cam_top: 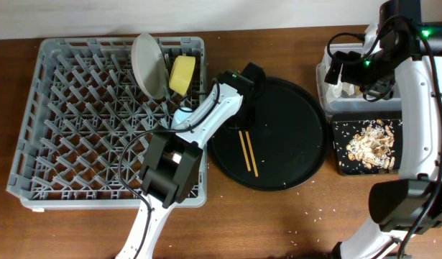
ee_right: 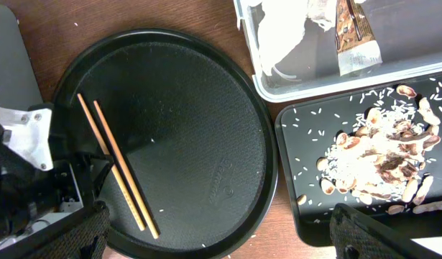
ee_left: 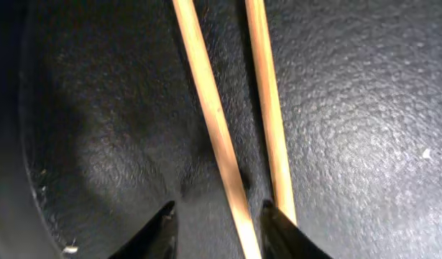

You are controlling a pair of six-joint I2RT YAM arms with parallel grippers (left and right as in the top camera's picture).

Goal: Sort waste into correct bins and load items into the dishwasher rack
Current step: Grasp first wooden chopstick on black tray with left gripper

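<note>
Left claw (ee_left: 219,232), tips spread, flanks chopsticks (ee_left: 215,129) cropped at frame top.

Dark brown wood-grain table (cam_top: 84,230) spanning the scene from left to right. Pale, plain wall (cam_top: 206,14) along the far edge. Soft, even light over both.

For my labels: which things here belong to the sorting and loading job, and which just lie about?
Job: rack, plate, yellow bowl, chopsticks, napkins, wrapper, food scraps, clear tub, rectangular black tray.
Lying about: round black tray, stray grains on table.
</note>
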